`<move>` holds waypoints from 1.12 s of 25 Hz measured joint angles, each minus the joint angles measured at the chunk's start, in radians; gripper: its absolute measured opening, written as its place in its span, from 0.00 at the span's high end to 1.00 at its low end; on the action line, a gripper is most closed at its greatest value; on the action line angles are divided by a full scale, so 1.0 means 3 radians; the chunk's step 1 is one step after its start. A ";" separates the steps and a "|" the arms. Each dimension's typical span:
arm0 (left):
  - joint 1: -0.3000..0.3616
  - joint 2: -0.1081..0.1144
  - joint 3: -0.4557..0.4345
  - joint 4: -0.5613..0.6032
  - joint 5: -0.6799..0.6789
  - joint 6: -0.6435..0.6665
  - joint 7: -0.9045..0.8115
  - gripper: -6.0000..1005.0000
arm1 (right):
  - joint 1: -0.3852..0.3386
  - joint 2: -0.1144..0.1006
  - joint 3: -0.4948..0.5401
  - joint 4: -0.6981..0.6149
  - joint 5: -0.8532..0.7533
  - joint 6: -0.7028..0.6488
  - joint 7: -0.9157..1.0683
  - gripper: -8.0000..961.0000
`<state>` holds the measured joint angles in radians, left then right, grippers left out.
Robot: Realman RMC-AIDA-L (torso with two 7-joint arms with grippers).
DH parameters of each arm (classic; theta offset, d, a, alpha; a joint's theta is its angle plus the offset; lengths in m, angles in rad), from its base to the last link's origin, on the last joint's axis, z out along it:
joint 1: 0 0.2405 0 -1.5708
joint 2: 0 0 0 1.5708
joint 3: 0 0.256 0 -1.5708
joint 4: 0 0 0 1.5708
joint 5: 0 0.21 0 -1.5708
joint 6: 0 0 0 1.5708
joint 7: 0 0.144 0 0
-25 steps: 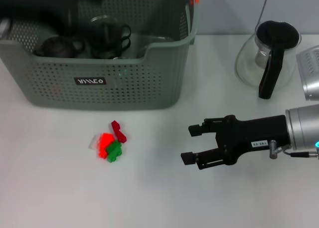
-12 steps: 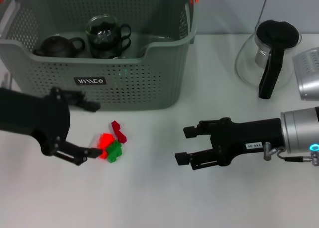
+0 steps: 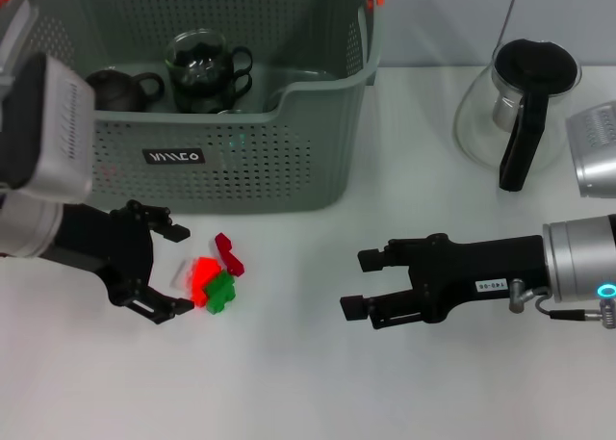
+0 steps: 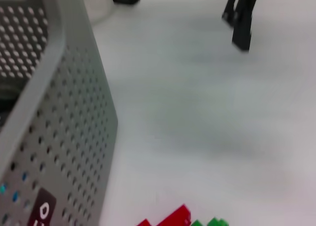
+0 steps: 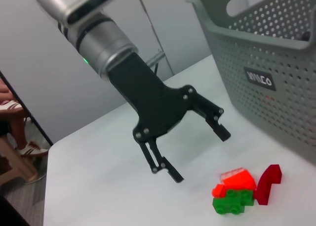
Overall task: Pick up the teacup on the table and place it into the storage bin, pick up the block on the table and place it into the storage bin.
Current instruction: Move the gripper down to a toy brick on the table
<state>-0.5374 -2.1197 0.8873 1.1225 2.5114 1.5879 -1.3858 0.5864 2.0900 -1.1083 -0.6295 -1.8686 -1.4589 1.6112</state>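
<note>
The block [image 3: 216, 274] is a small cluster of red, orange and green pieces lying on the white table in front of the storage bin [image 3: 289, 161]. My left gripper [image 3: 189, 270] is open just left of the cluster, its fingers on either side of the cluster's left edge. The right wrist view shows that left gripper [image 5: 201, 156] open beside the block [image 5: 239, 191]. A glass teacup [image 3: 202, 66] with black handles sits inside the bin. My right gripper [image 3: 361, 284] hovers open over the table, to the right of the block.
A dark teapot [image 3: 117, 88] sits in the bin beside the teacup. A glass carafe [image 3: 520, 98] with a black handle stands at the back right. The bin wall [image 4: 64, 117] fills one side of the left wrist view.
My left arm came away from over the bin, dropped to the table and moved in beside the block. The right gripper shifted slightly left.
</note>
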 joint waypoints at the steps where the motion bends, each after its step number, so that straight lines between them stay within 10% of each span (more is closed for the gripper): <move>1: -0.0012 0.0000 0.0044 -0.0027 0.0034 -0.0063 0.0002 0.09 | 0.0000 -0.0004 0.0015 0.0016 0.0000 0.0000 0.0001 0.08; 28: -0.0223 0.0005 0.0498 -0.0378 0.0492 -0.0657 0.0187 0.24 | 0.0060 0.0016 0.0079 0.0164 0.0022 0.0131 0.0091 0.08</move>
<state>-0.6043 -2.1183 1.0367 1.0092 2.6590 1.3908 -1.3298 0.6044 2.0948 -1.0845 -0.5804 -1.8621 -1.4197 1.6385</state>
